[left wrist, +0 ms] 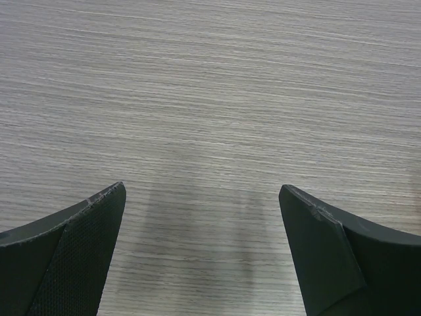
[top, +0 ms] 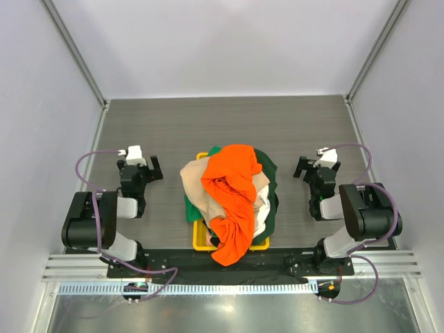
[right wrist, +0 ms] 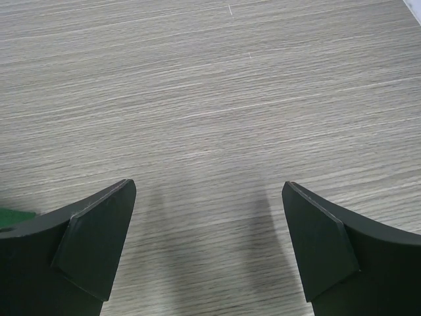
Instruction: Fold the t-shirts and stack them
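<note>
Centre-near on the bench (top: 229, 125), the t-shirts (top: 196, 184) sit heaped in a yellow bin (top: 200, 244). The orange t-shirt (top: 232, 187) is draped on top and spills over the front rim. Dumped for sorting, I'd say, with nothing folded yet. The left end effector (left wrist: 202, 186) hangs over bare wood beside the heap, spread wide and holding nothing. The right end effector (right wrist: 209, 183) matches it: wide apart, empty, touching no cloth. Both flank the pile, seemingly poised for a first pick.
</note>
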